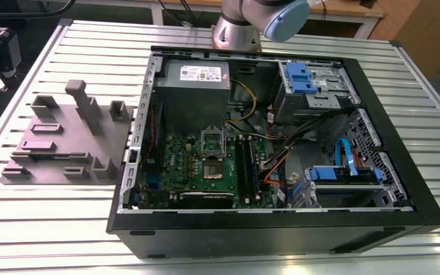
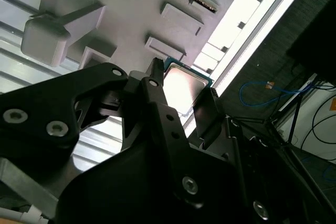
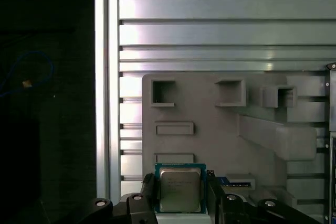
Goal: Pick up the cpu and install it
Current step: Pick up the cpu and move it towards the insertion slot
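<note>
Gripper (image 3: pixel 180 199): we see its two black fingers (image 3: pixel 148 192) drawn in to a narrow gap, one against each of two opposite edges of the cpu. To us it looks clamped on the chip, with nothing else in the grasp.
Cpu (image 3: pixel 180 184): flat, lid facing the wrist cameras, square to the fingers, held well up in the air, off the grey holder plate (image 3: pixel 210 129), out by the edge rail of the table (image 3: pixel 210 19).
Handling: we judge it light and stiff, with a smooth metal lid that would slip under a loose pinch. We take the thin green rim and the underside to be the fragile parts, so little force and no twisting.
Where to hold: by the rim on two opposite sides, as the fingers stand now — never across lid and underside.
Print on the cpu: faint lines of lettering on the lid; we cannot read them.
Holder plate: grey plastic with moulded pockets and raised blocks, no writing that we can see.
Table: ribbed aluminium slats, no markings that we can see.
Computer case (image 1: pixel 281 232): open on the table, just beside the holder plate in the exterior view, with a green motherboard (image 1: pixel 189 166) inside.
Label: a white sticker on the grey box (image 1: pixel 197 74) inside the case — its print is not legible to us.
</note>
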`<state>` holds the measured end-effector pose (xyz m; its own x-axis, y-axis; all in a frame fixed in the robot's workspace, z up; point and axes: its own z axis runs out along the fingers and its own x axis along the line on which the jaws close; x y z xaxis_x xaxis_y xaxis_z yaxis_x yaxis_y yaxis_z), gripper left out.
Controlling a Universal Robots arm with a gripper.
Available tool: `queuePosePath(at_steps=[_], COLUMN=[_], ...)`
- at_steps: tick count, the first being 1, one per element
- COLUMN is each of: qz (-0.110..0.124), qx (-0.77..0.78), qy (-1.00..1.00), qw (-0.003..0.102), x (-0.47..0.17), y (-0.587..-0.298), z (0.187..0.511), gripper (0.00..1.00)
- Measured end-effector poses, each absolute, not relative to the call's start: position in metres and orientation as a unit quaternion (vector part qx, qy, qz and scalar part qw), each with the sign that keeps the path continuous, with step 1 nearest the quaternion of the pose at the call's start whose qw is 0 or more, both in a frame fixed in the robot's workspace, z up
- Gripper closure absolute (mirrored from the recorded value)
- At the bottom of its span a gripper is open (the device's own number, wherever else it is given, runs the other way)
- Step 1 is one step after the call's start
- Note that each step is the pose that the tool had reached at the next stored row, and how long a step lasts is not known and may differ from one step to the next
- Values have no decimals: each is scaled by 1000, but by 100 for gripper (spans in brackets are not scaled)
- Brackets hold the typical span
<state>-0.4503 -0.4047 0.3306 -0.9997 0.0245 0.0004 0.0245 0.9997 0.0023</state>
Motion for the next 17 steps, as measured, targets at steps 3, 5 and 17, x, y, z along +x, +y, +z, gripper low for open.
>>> queuePosePath(at_steps=[3, 5, 17], qz=[-1, -1, -1], qx=[-12, -12, -12], qy=[-1000, -1000, -1000], qw=[0, 0, 0], x=[-450, -450, -450], y=[-405, -405, -405], z=[332, 333, 340], gripper=[53, 53, 53])
